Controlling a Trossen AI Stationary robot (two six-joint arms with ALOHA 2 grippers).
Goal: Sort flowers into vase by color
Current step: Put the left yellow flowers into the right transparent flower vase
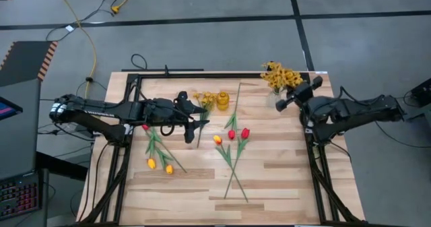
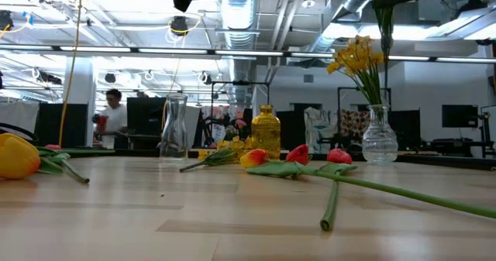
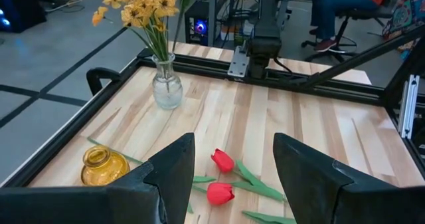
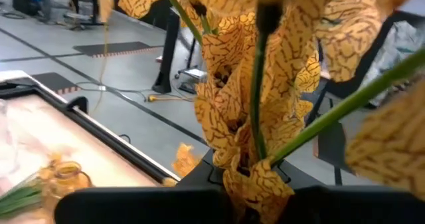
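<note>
overhead, left fingers [image 3: 232, 177] wide apart, empty; right fingers [image 1: 296, 92] around stems of mustard-yellow blossoms [image 1: 279, 75].

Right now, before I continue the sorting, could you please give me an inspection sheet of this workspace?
Surface: wooden table with a black frame at its edges.
Job's things: mustard-yellow blossoms in a round clear vase; red tulips, yellow-orange tulips and a yellow spray lying on the table; amber vase and tall clear vase standing upright.
Clutter: nothing seen.
Grippers: left gripper, fingers open, near the amber vase and facing the red tulips; right gripper at the blossoms in the round vase.
Cables: yellow cable on the floor.
Surroundings: a standing person far behind the table; a seated person.
</note>
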